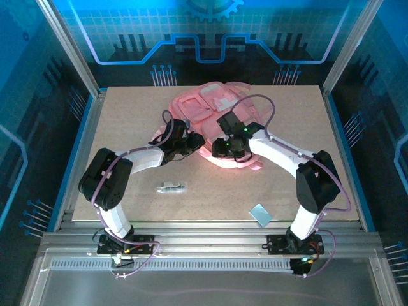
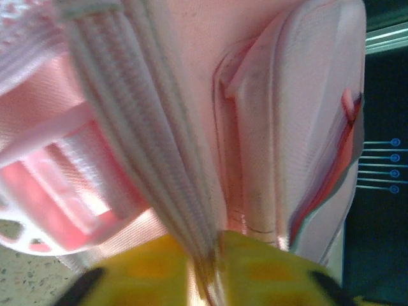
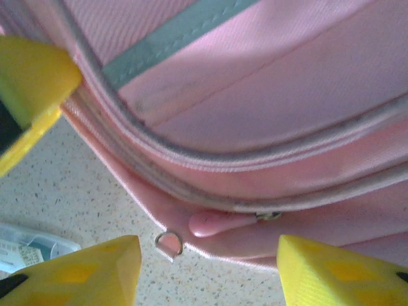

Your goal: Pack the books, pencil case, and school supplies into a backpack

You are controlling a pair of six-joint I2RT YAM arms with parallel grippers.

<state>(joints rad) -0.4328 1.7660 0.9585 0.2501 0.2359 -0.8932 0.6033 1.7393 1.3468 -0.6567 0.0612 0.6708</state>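
Toward the far middle of the desk (image 1: pixel 127 210), the backpack (image 1: pixel 213 105) is lying flat with its pockets facing up, and both arms are reaching in at its near edge. By my reading you are working the opening step: nothing loose is going in yet, and all the attention is sitting on the zip. As far as the top view tells, the bag's long axis is running from the far side toward you, leaning a little to your right. Which end is its top is not showing clearly.

Your left fingers (image 2: pixel 268 274) are sitting narrow with a ribbed white band (image 2: pixel 159 159) of the bag passing between them. Whether they are truly pinching it, you cannot tell. Your right fingers (image 3: pixel 95 268) are standing wide and holding nothing. They are hovering at the near seam, with the pink zip pull (image 3: pixel 220 223) lying between them untouched, trailing leftward along the seam in the wrist view.

The next move is probably asking for the right fingers to come in squarely on that pull while the left side is keeping the fabric taut.

The white stick (image 1: pixel 172 187) is lying on open desk near the left arm, its length running left to right. The pale blue rectangle (image 1: pixel 259 214) is lying cornerwise near the front edge.
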